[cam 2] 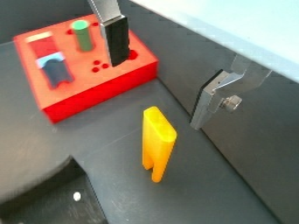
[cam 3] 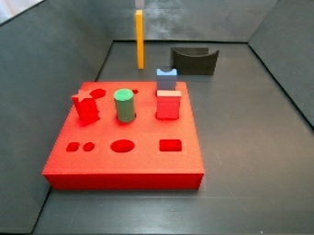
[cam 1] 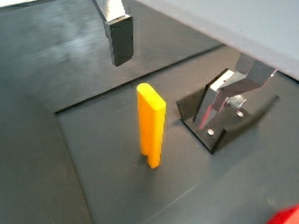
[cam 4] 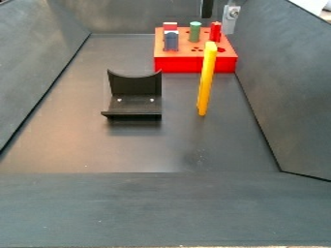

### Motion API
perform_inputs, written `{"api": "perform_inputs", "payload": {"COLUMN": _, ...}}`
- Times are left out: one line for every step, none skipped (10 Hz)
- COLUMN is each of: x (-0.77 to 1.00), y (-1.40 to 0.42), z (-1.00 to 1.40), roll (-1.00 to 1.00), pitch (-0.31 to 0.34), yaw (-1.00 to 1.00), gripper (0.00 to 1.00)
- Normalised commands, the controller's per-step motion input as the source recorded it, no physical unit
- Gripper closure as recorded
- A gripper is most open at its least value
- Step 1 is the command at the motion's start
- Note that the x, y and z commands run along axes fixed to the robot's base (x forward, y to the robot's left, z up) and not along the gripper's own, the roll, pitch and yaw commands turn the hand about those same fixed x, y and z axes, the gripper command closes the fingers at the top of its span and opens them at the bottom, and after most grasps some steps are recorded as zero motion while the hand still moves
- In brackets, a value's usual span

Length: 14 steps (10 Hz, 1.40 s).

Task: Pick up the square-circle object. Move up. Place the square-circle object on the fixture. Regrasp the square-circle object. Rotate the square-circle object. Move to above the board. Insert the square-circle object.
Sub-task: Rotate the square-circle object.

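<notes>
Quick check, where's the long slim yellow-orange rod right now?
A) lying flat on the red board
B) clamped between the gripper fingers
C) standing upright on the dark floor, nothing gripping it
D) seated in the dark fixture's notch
C: the long slim yellow-orange rod stands upright on the dark floor, apart from the dark notched fixture and the bright red board; in a wrist view the gripper finger hangs above it, touching nothing.
</notes>
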Motion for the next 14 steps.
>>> {"api": "perform_inputs", "payload": {"x": 0.02, "y": 0.0, "z": -0.01, "roll": -0.02, "pitch": 0.015, "yaw": 1.0, "gripper": 0.0}}
{"api": "perform_inputs", "payload": {"x": 0.02, "y": 0.0, "z": -0.01, "roll": -0.03, "pitch": 0.015, "yaw": 1.0, "gripper": 0.0}}
{"api": "perform_inputs", "payload": {"x": 0.02, "y": 0.0, "z": -0.01, "roll": -0.03, "pitch": 0.016, "yaw": 1.0, "gripper": 0.0}}
{"api": "perform_inputs", "payload": {"x": 0.02, "y": 0.0, "z": -0.01, "roll": -0.03, "pitch": 0.017, "yaw": 1.0, "gripper": 0.0}}
{"api": "perform_inputs", "payload": {"x": 0.02, "y": 0.0, "z": -0.01, "roll": -0.03, "pitch": 0.018, "yaw": 1.0, "gripper": 0.0}}
{"api": "perform_inputs", "payload": {"x": 0.02, "y": 0.0, "z": -0.01, "roll": -0.03, "pitch": 0.02, "yaw": 1.0, "gripper": 0.0}}
{"api": "perform_inputs", "payload": {"x": 0.02, "y": 0.0, "z": -0.01, "roll": -0.04, "pitch": 0.021, "yaw": 1.0, "gripper": 0.0}}
{"api": "perform_inputs", "payload": {"x": 0.02, "y": 0.0, "z": -0.01, "roll": -0.04, "pitch": 0.023, "yaw": 1.0, "gripper": 0.0}}
{"api": "perform_inputs", "payload": {"x": 0.02, "y": 0.0, "z": -0.01, "roll": -0.04, "pitch": 0.024, "yaw": 1.0, "gripper": 0.0}}
{"api": "perform_inputs", "payload": {"x": 0.02, "y": 0.0, "z": -0.01, "roll": -0.05, "pitch": 0.027, "yaw": 1.0, "gripper": 0.0}}
{"api": "perform_inputs", "payload": {"x": 0.02, "y": 0.0, "z": -0.01, "roll": -0.05, "pitch": 0.03, "yaw": 1.0, "gripper": 0.0}}
{"api": "perform_inputs", "payload": {"x": 0.02, "y": 0.0, "z": -0.01, "roll": -0.06, "pitch": 0.034, "yaw": 1.0, "gripper": 0.0}}
{"api": "perform_inputs", "payload": {"x": 0.02, "y": 0.0, "z": -0.01, "roll": -0.06, "pitch": 0.037, "yaw": 1.0, "gripper": 0.0}}
{"api": "perform_inputs", "payload": {"x": 0.02, "y": 0.0, "z": -0.01, "roll": -0.08, "pitch": 0.044, "yaw": 1.0, "gripper": 0.0}}
